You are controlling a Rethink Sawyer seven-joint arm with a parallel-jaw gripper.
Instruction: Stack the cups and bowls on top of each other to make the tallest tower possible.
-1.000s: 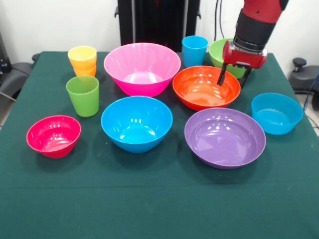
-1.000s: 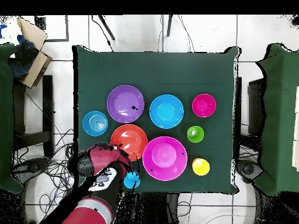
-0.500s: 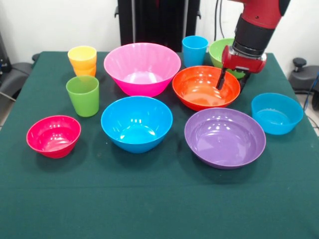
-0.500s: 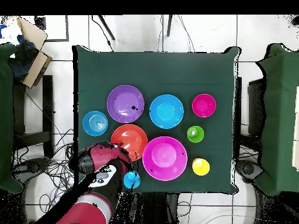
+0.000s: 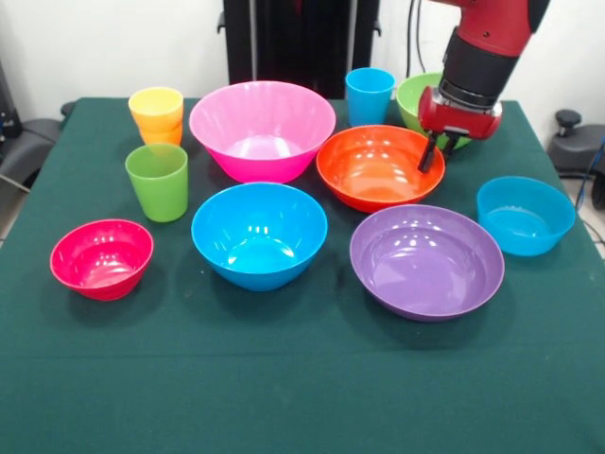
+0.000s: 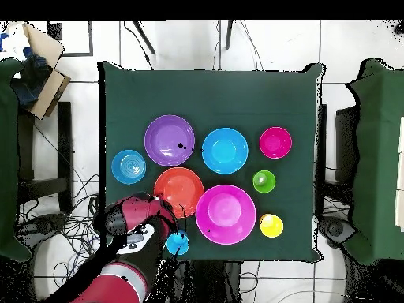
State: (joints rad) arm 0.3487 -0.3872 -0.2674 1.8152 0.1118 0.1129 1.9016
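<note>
1. The orange bowl (image 5: 378, 167) sits toward the surface's (image 5: 302, 378) far right corner, touching the pink bowl (image 5: 263, 130). It looks light, stiff and slick; the thin rim seems the best hold.
2. The gripper (image 5: 437, 151) hangs near-vertical from the arm (image 5: 482, 47) at that bowl's right rim.
3. Two dark fingers show at the rim; whether the fingers are pinched on it, I cannot tell.

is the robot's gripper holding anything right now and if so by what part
The gripper sits at the orange bowl, at its rim on the side toward the light green bowl. Whether it actually clamps that rim cannot be told from either view.
</note>
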